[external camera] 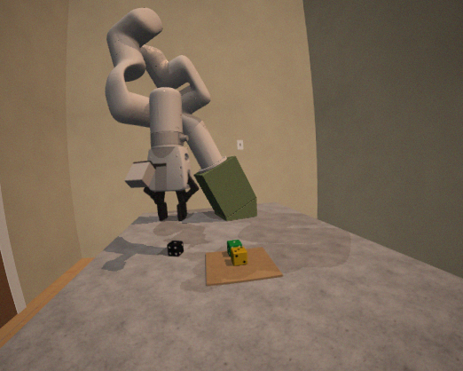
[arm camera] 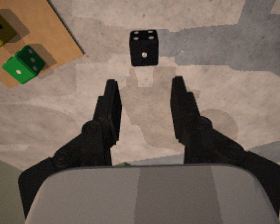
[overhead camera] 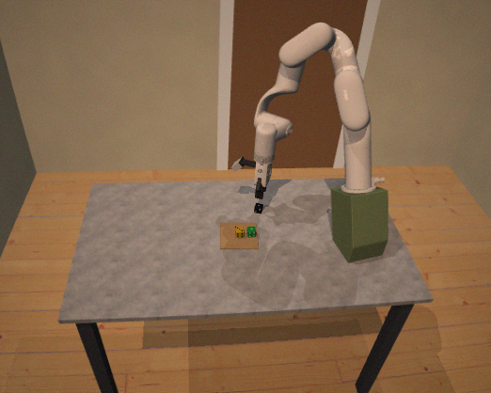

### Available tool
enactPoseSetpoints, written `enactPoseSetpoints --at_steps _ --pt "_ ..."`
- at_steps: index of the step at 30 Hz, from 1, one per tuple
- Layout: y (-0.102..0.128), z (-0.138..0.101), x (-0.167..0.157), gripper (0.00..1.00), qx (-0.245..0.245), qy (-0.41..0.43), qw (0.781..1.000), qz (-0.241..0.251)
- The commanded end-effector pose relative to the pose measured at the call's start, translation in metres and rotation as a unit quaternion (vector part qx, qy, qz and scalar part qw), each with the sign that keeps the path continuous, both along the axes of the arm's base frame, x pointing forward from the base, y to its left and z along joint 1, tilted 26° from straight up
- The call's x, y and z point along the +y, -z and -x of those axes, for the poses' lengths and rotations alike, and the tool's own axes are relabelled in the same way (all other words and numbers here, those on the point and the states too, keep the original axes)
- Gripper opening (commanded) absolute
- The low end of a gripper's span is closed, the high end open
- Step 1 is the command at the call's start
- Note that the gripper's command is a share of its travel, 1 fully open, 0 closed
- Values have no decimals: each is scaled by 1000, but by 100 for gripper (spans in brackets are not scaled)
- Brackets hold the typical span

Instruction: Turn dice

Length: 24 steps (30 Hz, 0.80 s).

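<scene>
A black die (overhead camera: 258, 208) with white pips lies on the grey table top, off the mat and just behind its far right corner; it also shows in the exterior view (external camera: 175, 248). In the wrist view the black die (arm camera: 143, 47) lies ahead of the fingertips, its larger visible face showing one pip. A yellow die (overhead camera: 238, 231) and a green die (overhead camera: 251, 231) sit side by side on the tan mat (overhead camera: 239, 239). My gripper (arm camera: 145, 91) hangs above the table behind the black die, fingers half apart with nothing between them.
The arm's green base block (overhead camera: 360, 222) stands on the table to the right of the mat. The mat (external camera: 242, 266) lies flat near the table's middle.
</scene>
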State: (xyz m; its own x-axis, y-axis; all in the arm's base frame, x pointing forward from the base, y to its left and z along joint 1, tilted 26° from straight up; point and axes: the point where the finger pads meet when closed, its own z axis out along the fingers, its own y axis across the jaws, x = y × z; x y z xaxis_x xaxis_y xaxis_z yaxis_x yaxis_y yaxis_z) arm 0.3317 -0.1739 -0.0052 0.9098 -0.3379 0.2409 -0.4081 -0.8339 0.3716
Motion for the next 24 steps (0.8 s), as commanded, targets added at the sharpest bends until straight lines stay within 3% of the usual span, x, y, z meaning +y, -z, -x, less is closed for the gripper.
enactPoseSetpoints --at_steps 1,24 --pt "0 -1 0 47 -1 0 1000 0" --pt "19 -3 -10 47 -1 0 1000 0"
